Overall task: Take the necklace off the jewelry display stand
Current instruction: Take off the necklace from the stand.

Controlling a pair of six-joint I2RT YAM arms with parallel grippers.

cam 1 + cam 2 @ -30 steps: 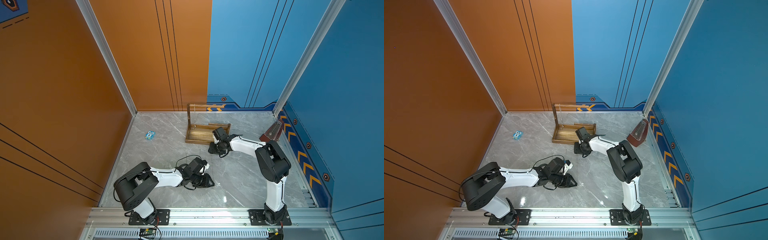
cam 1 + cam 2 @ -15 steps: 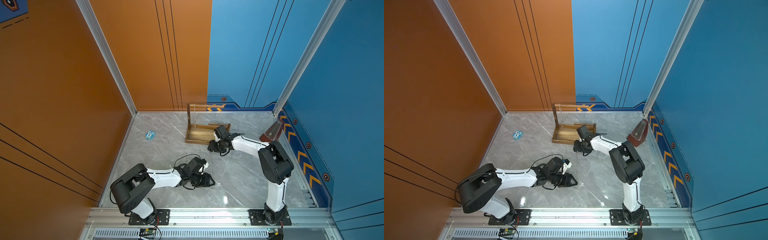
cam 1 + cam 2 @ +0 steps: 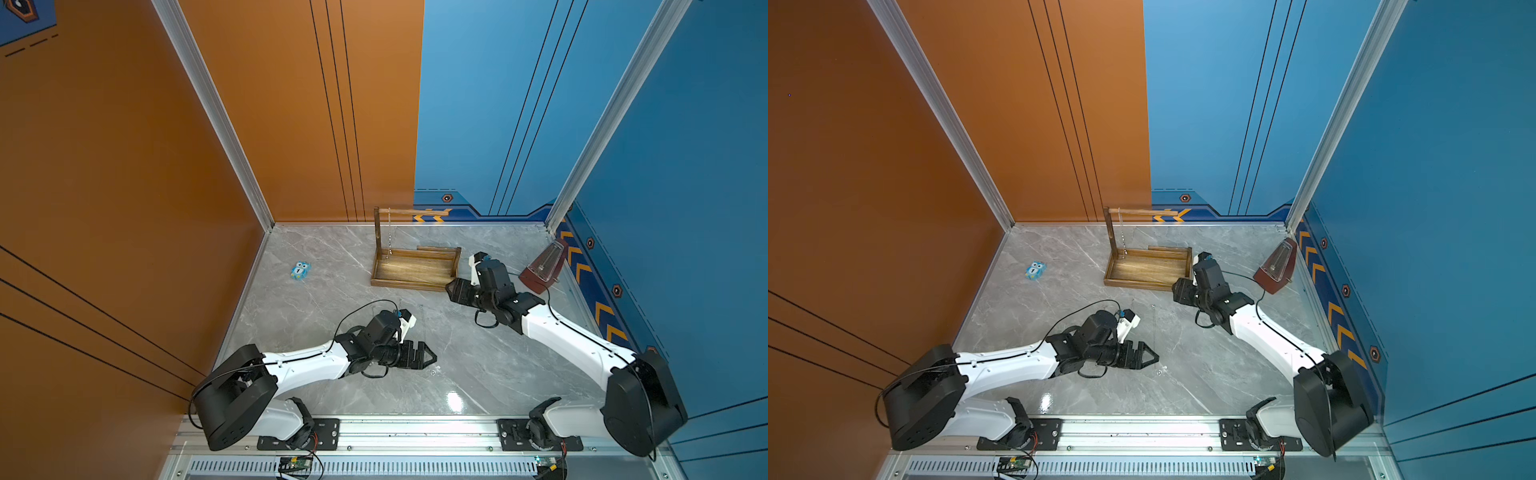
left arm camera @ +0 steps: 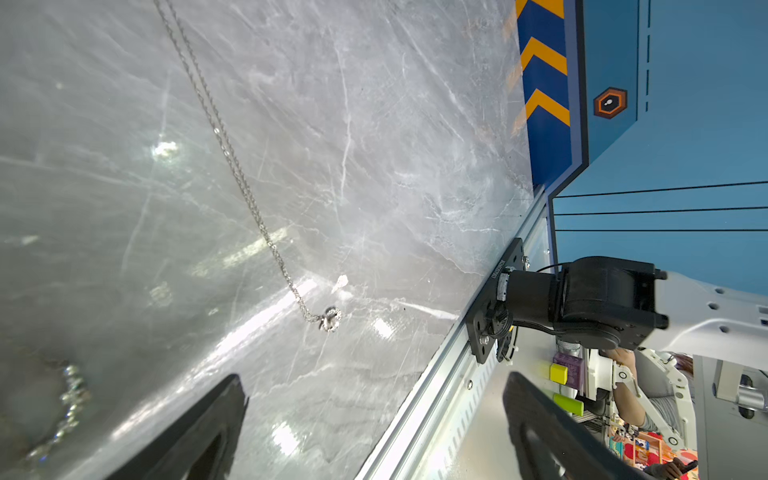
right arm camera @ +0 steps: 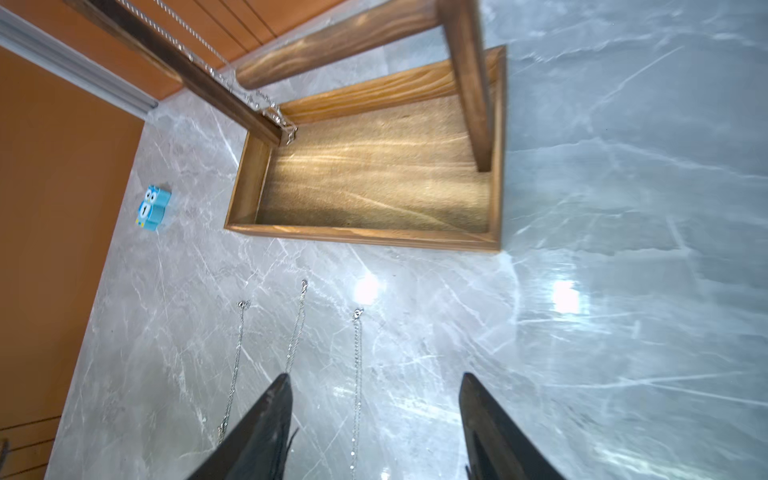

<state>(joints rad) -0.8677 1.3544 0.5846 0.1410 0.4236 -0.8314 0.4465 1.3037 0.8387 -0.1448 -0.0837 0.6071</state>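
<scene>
The left fingers (image 4: 208,432) are spread wide and hold nothing. They sit low over the near middle of the bench (image 3: 478,374) and point right. A thin chain (image 4: 232,166) with a round charm (image 4: 330,319) lies flat on the bench just in front of them, not touching them. The right fingers (image 5: 266,428) are spread too and hold nothing. They hang over the bench close to the near right corner of the stand (image 3: 411,284); I cannot tell if they touch it. In the right wrist view three chains (image 5: 356,365) lie side by side on the bench, on the near side of the stand, and one of them runs out of sight behind a finger. The stand is brown wood and sits at the far middle of the bench. It has a flat tray at the bottom, a thin post (image 3: 377,237) at its far left corner and a rod (image 3: 411,212) across the top. One necklace (image 3: 389,232) hangs from the rod, close to the post, and its low end comes down by the tray. A small blue owl (image 3: 300,270) lies on the bench left of the stand, well apart from it. A dark red metronome (image 3: 544,270) stands at the far right by the blue wall, near the right arm (image 3: 569,340). The left arm (image 3: 307,365) reaches in from the near left.
</scene>
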